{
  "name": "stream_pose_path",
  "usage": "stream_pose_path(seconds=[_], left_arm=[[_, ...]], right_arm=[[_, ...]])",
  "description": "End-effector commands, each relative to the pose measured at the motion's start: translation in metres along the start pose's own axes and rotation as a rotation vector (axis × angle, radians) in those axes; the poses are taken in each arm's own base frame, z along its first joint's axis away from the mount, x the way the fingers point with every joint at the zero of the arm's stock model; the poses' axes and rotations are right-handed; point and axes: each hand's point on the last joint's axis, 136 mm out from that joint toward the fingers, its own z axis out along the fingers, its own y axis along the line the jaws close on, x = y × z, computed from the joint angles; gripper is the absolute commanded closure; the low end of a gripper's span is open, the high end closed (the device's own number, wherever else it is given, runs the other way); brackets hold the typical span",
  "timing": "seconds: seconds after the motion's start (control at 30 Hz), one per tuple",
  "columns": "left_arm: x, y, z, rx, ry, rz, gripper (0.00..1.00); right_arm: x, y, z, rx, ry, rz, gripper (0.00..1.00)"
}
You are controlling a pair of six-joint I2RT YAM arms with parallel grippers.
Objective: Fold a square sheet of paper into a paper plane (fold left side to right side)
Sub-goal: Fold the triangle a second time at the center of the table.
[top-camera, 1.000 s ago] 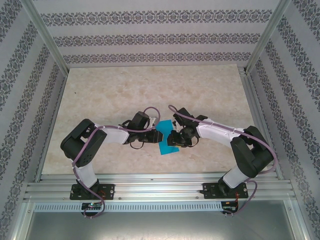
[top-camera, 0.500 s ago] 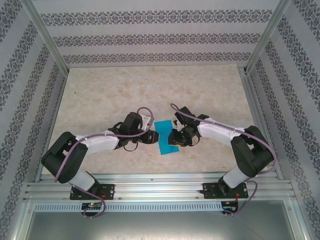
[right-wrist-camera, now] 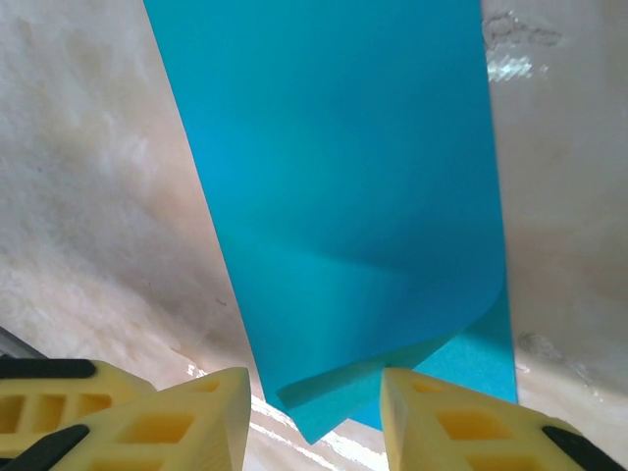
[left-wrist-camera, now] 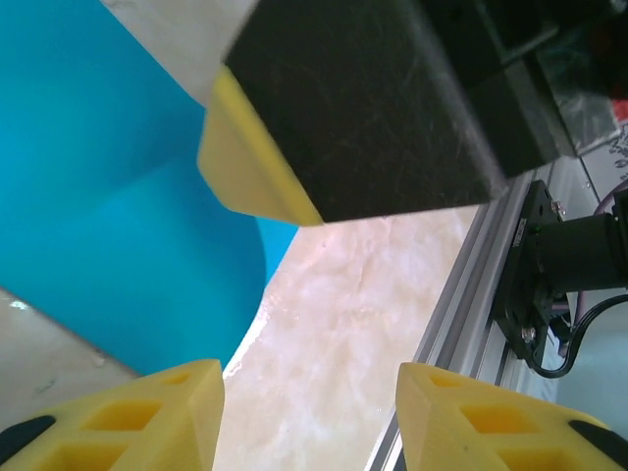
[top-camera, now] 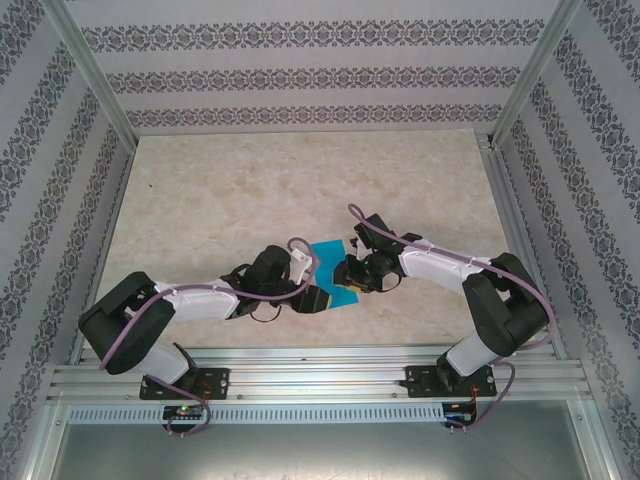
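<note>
**Item 1: sheet of paper** (top-camera: 326, 254). Bright blue, plain. You will find it on the table (top-camera: 250, 190), toward 5 o'clock from the table's middle, between the two grippers. In the right wrist view it is doubled over loosely. The upper layer curls round in a soft bend (no sharp crease there) and rests on the lower layer, whose corner peeks out at 5 o'clock.

**Item 2: left gripper** (top-camera: 312, 297). It sits at the paper's 7 o'clock corner in the overhead view. Your left wrist view shows its yellow fingers (left-wrist-camera: 167, 412) standing apart with bare table between them, holding nothing. The paper lies off at 10 o'clock there.

**Item 3: right gripper** (top-camera: 343, 272). It sits over the paper's 3 o'clock edge. Its fingers (right-wrist-camera: 186, 412) are parted. The bent edge of the paper lies in the gap between them and is not pinched.

**Item 4: metal rail** (left-wrist-camera: 461, 285). It runs along the table's near edge.
</note>
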Motion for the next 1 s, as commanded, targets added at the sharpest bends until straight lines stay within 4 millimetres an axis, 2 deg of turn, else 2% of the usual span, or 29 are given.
stream_pose_path(seconds=[0.0,0.33,0.57,0.67,0.97], left_arm=[[-0.012,-0.016,0.012,0.043,-0.024,0.040,0.49],[-0.021,-0.002,0.035,-0.023,-0.031,-0.018,0.48],[-0.022,0.014,0.043,-0.100,-0.016,-0.042,0.54],[-0.023,0.017,0.044,-0.118,-0.015,-0.048,0.58],[-0.024,0.027,0.043,-0.169,-0.027,-0.066,0.86]], right_arm=[[-0.008,0.010,-0.006,-0.056,-0.040,0.014,0.60],[-0.008,0.007,-0.006,-0.053,-0.042,0.025,0.61],[-0.007,0.007,-0.006,-0.052,-0.040,0.020,0.61],[-0.007,0.007,-0.005,-0.051,-0.039,0.021,0.61],[-0.007,0.008,-0.006,-0.053,-0.039,0.017,0.61]])
